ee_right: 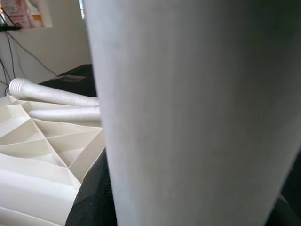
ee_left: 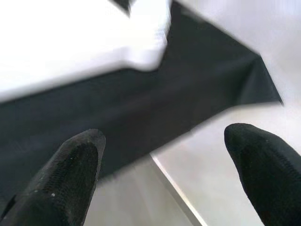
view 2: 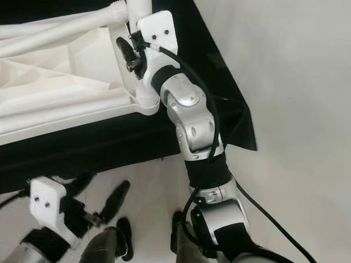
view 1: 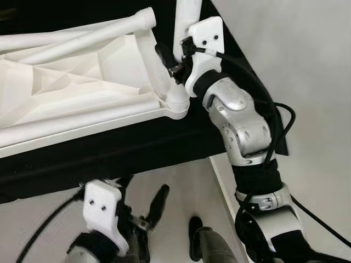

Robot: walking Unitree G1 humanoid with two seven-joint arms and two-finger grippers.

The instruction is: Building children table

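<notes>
Currently the step in hand appears to be fitting a leg into the corner socket (view 1: 178, 104) of the upturned white tabletop (view 1: 66, 93), which lies underside-up, ribs showing, on a worktop covered with a black cloth (view 1: 109, 153). The right tool (view 1: 174, 63) is clamped on the upright white leg (view 1: 186, 19), whose lower end stands at the socket; the right wrist view looks close along the leg's pale shaft. Three further loose legs (view 1: 82, 33) lie across the ribbed underside, one with its threaded end visible. The left tool (view 1: 145, 211) hangs low before the worktop edge, fingers spread and empty.

Next, the leg probably needs turning about its own axis while kept square to the socket, so the thread engages without crossing; then the remaining legs follow.

Beyond the cloth, the floor (view 1: 307, 66) is pale grey and smooth. A light wall and trailing cables appear in the background.
</notes>
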